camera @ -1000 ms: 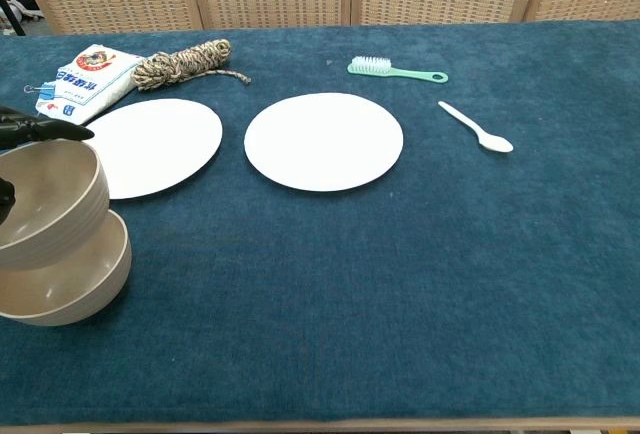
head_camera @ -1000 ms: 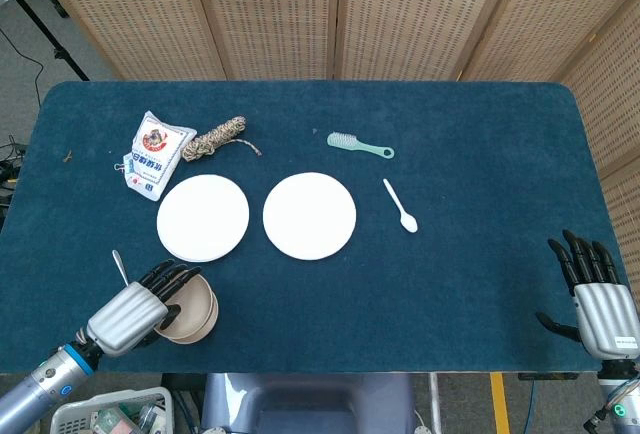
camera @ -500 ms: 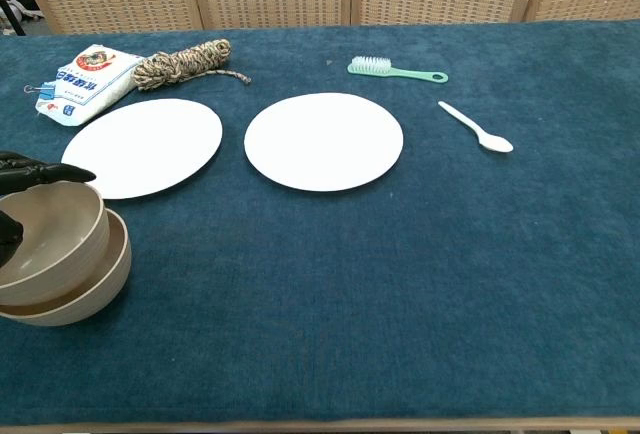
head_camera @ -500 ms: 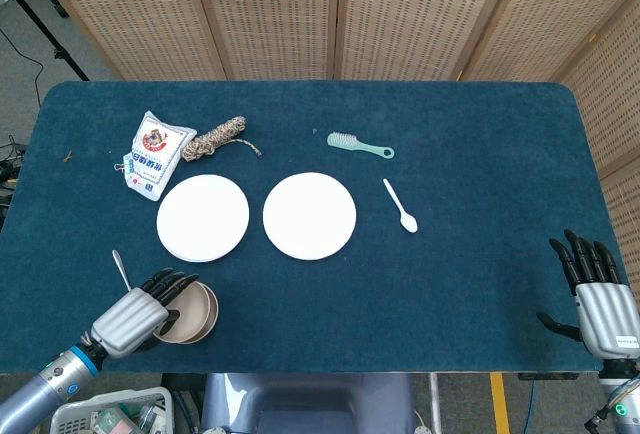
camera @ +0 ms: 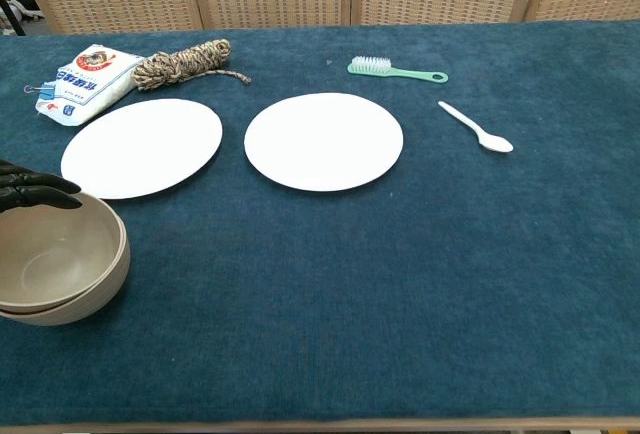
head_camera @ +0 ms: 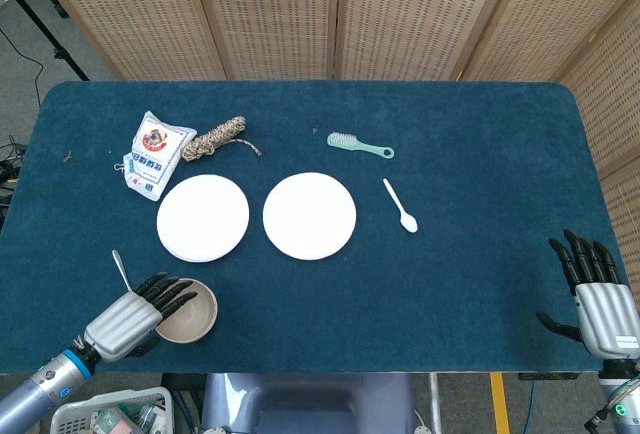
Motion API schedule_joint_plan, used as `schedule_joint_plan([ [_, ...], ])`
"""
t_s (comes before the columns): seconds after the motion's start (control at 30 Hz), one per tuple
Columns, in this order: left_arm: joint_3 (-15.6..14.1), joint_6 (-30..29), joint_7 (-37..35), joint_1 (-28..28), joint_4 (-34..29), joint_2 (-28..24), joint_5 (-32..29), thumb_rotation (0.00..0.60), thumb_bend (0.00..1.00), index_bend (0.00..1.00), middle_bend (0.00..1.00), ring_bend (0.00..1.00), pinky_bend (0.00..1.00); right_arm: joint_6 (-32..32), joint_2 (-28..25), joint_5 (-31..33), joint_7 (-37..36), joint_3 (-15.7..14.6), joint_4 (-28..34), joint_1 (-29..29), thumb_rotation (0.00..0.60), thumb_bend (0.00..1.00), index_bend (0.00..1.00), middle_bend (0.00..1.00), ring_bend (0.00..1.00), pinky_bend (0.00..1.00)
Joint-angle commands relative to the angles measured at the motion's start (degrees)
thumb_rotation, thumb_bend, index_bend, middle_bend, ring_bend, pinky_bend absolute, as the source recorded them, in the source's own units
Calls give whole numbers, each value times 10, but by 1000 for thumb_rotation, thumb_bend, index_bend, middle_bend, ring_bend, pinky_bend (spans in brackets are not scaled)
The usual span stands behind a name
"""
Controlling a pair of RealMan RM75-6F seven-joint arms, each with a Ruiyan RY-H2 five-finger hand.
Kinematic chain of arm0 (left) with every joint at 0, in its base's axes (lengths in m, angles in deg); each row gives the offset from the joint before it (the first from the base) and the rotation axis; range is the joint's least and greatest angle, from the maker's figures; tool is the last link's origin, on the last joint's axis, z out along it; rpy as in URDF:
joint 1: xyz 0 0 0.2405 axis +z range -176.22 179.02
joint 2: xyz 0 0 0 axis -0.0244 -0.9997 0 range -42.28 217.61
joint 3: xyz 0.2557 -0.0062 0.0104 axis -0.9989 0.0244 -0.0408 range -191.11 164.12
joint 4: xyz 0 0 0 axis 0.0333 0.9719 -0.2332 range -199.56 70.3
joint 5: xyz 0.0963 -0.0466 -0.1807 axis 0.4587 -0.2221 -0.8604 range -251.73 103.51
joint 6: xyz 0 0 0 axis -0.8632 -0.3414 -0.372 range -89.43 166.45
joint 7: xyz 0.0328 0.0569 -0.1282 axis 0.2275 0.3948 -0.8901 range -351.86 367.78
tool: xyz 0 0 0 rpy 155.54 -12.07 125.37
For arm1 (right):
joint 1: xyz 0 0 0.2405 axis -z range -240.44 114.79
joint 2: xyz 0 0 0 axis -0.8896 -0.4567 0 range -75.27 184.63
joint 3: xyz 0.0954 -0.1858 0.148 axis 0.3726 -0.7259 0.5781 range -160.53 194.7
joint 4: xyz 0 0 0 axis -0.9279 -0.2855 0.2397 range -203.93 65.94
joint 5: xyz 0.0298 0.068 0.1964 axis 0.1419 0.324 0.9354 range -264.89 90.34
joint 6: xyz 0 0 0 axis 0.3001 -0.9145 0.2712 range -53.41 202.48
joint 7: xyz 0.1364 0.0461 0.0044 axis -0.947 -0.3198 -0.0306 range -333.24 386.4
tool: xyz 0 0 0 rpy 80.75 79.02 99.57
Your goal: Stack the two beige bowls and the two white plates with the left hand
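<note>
The upper bowl (camera: 50, 254) has dropped fully into the lower bowl (camera: 60, 306); a second ago it sat high and tilted in the left hand (head_camera: 140, 309), now the two rims sit nearly flush at the table's (head_camera: 480, 134) near left corner. The left hand has loosened, its fingers (camera: 35, 194) spread over the bowls' far rim; whether they still touch it is hard to tell from either view. So the bowl half of the task looks done. The left plate (head_camera: 202, 217) and right plate (head_camera: 309, 215) lie side by side, apart, still unstacked. The right hand (head_camera: 600, 299) rests at the near right edge, fingers apart, holding nothing.
</note>
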Motion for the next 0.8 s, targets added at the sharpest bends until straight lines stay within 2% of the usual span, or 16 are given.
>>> schedule_joint_plan([
  [0.03,-3,-37,-37,10,13,-8,19,600,351,0,0,0,0,0,0,-1,0,0,0,0,600,0,17,0,0,0],
  [0.27,-13,-112,-140,29,77,6,67,600,342,0,0,0,0,1,2,-5,6,-4,1,0,600,0,17,0,0,0],
  [0.5,-31,-188,-201,61,178,57,120,600,340,0,0,0,0,0,4,-8,10,-5,3,0,600,0,17,0,0,0],
  [0.8,-54,-221,-258,85,261,109,143,600,339,0,0,0,0,-2,4,-11,12,-7,4,1,600,0,17,0,0,0],
])
